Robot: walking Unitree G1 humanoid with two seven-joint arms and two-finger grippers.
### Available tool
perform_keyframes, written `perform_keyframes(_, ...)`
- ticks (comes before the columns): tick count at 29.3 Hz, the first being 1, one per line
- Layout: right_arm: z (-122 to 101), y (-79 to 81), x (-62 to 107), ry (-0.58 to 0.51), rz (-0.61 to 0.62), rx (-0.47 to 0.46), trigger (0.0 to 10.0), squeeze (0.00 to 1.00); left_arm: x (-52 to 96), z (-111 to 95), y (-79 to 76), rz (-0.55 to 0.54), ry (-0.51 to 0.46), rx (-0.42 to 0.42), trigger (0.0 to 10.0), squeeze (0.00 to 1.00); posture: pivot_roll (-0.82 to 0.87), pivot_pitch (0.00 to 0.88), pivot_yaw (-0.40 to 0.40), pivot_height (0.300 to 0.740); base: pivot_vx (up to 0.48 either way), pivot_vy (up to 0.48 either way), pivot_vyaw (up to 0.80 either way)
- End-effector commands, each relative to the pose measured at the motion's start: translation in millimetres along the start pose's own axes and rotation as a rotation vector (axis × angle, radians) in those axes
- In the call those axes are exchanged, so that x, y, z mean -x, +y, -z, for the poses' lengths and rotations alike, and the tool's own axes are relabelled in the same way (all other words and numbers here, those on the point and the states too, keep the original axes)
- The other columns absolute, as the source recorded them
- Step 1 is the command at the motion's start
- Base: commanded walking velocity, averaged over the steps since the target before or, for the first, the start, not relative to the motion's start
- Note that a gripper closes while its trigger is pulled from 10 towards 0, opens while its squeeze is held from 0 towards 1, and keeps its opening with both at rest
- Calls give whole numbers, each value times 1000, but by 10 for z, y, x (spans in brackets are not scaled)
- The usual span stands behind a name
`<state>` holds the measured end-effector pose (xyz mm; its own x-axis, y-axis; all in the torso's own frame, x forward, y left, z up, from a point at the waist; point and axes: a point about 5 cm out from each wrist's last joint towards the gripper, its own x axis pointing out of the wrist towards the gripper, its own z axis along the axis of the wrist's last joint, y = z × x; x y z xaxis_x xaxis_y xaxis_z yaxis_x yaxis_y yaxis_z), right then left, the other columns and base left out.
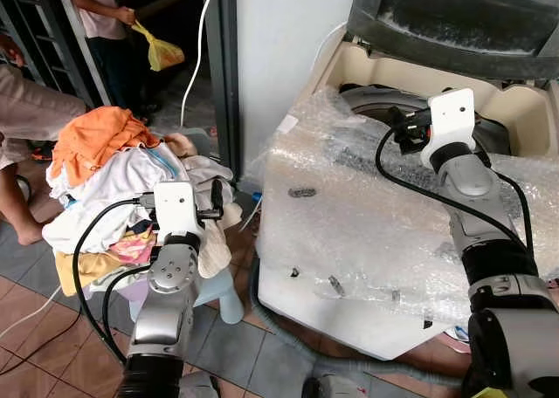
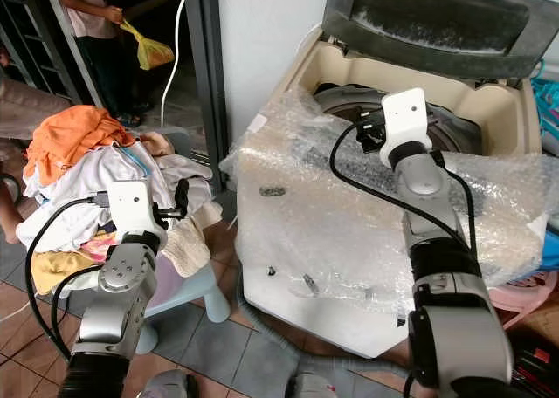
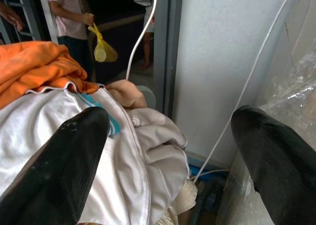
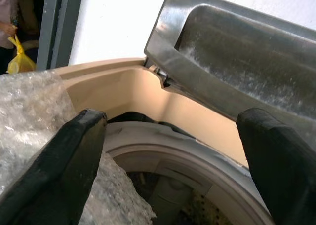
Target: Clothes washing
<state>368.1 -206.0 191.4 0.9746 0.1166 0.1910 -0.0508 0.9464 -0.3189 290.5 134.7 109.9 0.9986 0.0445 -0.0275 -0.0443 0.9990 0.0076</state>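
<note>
Left eye view: the cream top-loading washing machine [image 1: 367,75] stands at right with its grey lid [image 1: 454,18] raised and its front and top edge draped in clear bubble wrap [image 1: 349,215]. The right gripper [image 4: 168,151] is positioned over the round drum opening [image 4: 182,185], its two black fingers [image 4: 59,166] spread wide apart and holding nothing. At left, the heap of mixed laundry [image 1: 113,188], topped by an orange cloth [image 1: 96,136] over white garments [image 3: 59,131], rests on a pale blue plastic stool [image 1: 223,298]. The left gripper [image 3: 168,161] hovers just beside the heap, fingers spread wide and empty, one finger above the white garments. In the doorway behind, a person [image 1: 105,23] holds a yellow plastic bag [image 1: 162,51].
</note>
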Motion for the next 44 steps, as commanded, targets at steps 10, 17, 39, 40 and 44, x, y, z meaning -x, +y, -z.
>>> perform_keyframes(10, 109, 143, 366, 35, 118, -18, 10000, 0, 72, 53, 72, -6, 22, -25, 10000, 0, 4, 0, -6, 740, 0, 0, 0)
perform_keyframes(17, 421, 44, 820, 208, 198, -40, 10000, 0, 26, 66, -68, 44, 28, -10, 10000, 0, -85, 0, 37, 740, 0, 0, 0)
perform_keyframes(39, -160, 483, 486, -64, 14, 10, 10000, 0, 131, 91, 119, -45, 25, -8, 10000, 0, 22, 0, -25, 740, 0, 153, 268)
perform_keyframes(40, -169, 492, 489, -67, 9, 12, 10000, 0, 131, 100, 107, -35, 28, -7, 10000, 0, 17, 0, -23, 740, 0, 480, 0)
perform_keyframes(44, -160, 513, 507, -67, -5, 10, 10000, 0, 128, 117, 66, -19, 38, -11, 10000, 0, 9, 0, -19, 740, 0, 480, 0)
